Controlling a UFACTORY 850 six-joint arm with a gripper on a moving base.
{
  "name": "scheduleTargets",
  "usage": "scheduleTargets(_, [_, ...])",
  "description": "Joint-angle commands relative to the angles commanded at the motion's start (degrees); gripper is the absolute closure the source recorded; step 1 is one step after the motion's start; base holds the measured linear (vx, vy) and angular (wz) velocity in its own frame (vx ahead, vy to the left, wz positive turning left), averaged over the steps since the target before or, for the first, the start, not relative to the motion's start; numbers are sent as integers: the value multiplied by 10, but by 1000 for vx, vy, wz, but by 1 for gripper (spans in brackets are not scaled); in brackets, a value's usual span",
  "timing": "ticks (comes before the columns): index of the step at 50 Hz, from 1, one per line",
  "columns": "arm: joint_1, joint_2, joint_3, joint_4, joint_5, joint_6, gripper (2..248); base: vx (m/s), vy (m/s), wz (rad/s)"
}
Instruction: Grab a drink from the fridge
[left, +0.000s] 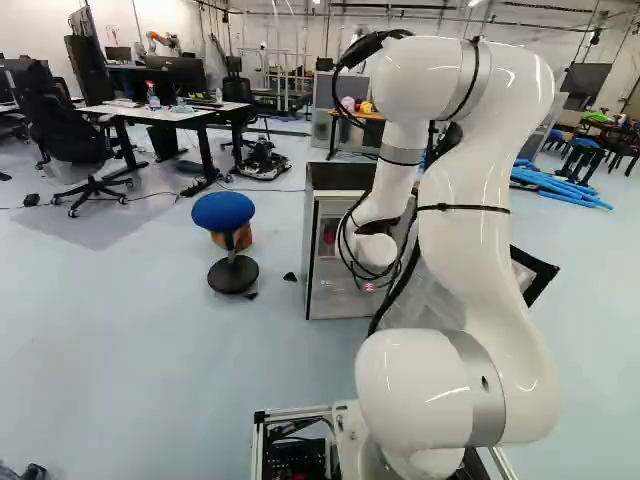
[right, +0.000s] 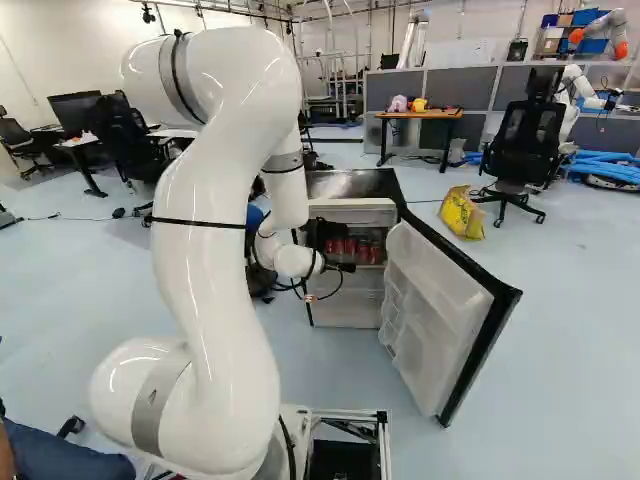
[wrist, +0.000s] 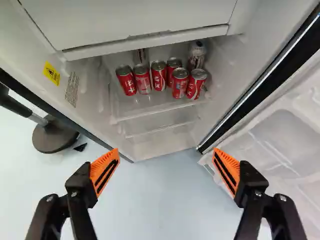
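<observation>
Shiny cylindrical cans (wrist: 180, 84) on smooth shelf (wrist: 150, 108)

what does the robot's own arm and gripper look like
The arm is glossy white with rounded joints, grey bands at the joints, thin black straps and loose black cables. The gripper is black, with two fingers carrying ribbed, wedge-shaped orange pads that have dark slots.
</observation>
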Motion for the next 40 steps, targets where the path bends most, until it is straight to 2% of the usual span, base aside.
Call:
scheduleTargets(21, [1,-54,-40,0,3,0,3,0,0,0])
scheduleTargets(40, [-1,-105,-82,0,40,0,3,0,0,0])
